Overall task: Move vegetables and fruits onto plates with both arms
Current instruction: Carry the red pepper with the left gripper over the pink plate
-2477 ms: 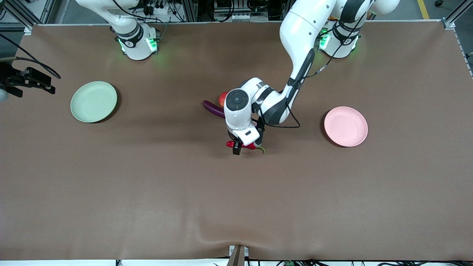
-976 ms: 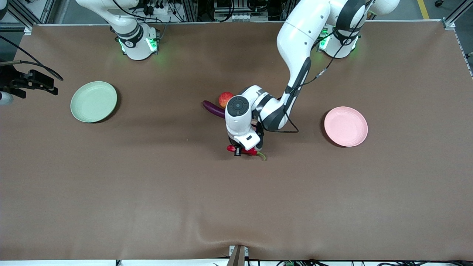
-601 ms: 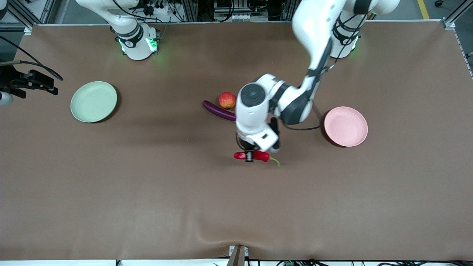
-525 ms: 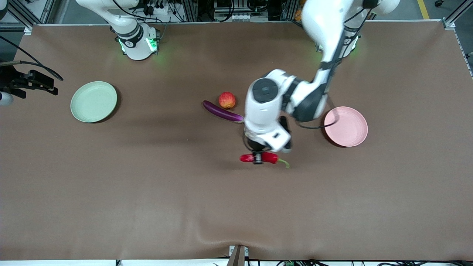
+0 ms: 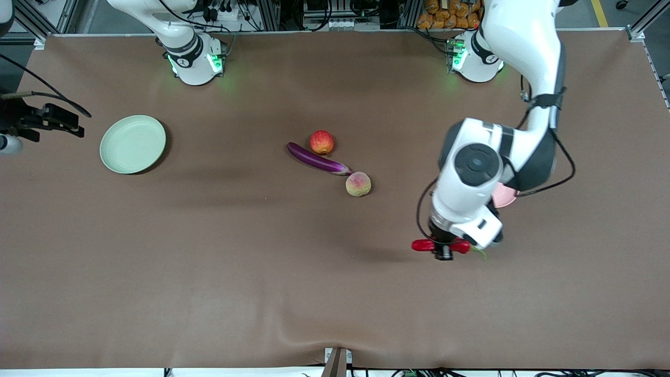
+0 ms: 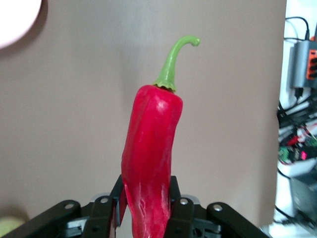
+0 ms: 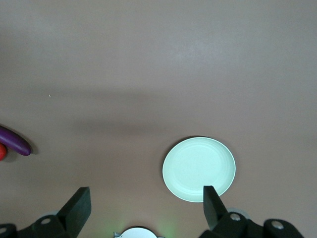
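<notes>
Left arm: bent over the table; left gripper (image 5: 444,253) clenched on chili pepper (image 5: 425,245), aloft near pink plate (image 5: 503,195). Right arm: waiting; right gripper (image 7: 143,206) spread wide, empty, high above green plate (image 5: 133,144)

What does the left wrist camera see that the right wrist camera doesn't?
Only the left wrist view shows the red chili pepper pinched in the left hand, its green stem curling at the tip, and an edge of the pink plate.

Only the right wrist view shows the green plate, the tip of the purple eggplant, and the open right hand, holding nothing.

Both show the brown table.
</notes>
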Motion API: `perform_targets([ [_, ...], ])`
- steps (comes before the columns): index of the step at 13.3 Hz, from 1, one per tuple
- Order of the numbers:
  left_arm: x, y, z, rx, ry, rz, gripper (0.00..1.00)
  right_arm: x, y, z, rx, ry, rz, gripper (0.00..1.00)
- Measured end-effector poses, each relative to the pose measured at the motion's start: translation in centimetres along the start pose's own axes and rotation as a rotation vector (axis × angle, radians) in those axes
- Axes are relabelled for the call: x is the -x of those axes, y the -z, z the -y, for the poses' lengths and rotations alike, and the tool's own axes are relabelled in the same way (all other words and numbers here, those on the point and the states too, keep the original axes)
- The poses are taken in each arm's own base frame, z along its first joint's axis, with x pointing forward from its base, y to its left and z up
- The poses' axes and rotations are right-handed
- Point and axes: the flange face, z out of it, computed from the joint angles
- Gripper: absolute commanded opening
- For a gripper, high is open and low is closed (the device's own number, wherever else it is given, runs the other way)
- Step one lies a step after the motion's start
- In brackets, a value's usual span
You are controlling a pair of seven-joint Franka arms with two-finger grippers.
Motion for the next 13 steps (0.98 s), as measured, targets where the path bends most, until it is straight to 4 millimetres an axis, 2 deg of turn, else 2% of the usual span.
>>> perform_targets([
  [5, -7.7, -3.7, -0.3, -0.152, -0.236, -0.035, 0.00, -0.3, -0.5, -0.1, -0.001, -0.001, 0.010, 1.00],
  [7, -9.9, -5.2, 0.5, -0.228, -0.337, -0.030, 0.00, -0.8, -1.2, -0.2, -0.002, -0.002, 0.025, 1.00],
  [10, -11.1, -7.5, 3.7, -0.337, -0.460, -0.003, 0.00, -1.6, -2.5, -0.2, -0.003, 0.001, 0.048, 1.00],
  [13, -12.5, -8.1, 7.2, -0.381, -0.473, 0.022, 0.00, -3.0, -3.9, 0.7, 0.024, 0.022, 0.074, 1.00],
])
